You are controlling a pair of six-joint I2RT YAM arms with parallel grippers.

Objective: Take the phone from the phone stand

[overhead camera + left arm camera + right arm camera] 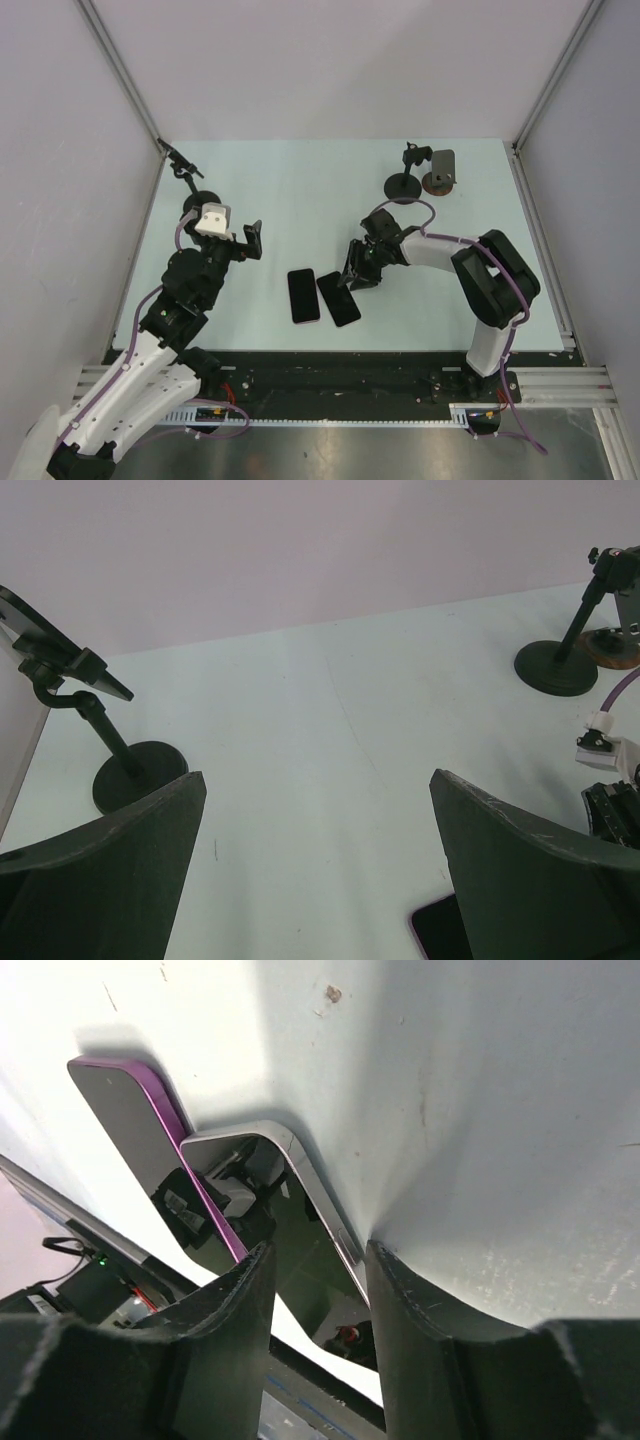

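Observation:
Two dark phones lie flat side by side on the table: a silver-edged phone (338, 298) (270, 1175) and a purple-edged phone (303, 296) (125, 1110). My right gripper (358, 272) (318, 1255) hovers low over the far end of the silver-edged phone. Its jaws stand partly apart with nothing between them. My left gripper (252, 240) (318, 778) is wide open and empty, left of the phones. A corner of the purple-edged phone (435, 930) shows by its right finger. A black phone stand (403, 185) (557, 665) stands at the back right.
A second black stand (196, 197) (135, 770) stands at the back left with its clamp tilted up. A brown-based stand (438, 170) (615, 645) stands beside the right one. Grey walls enclose the table on three sides.

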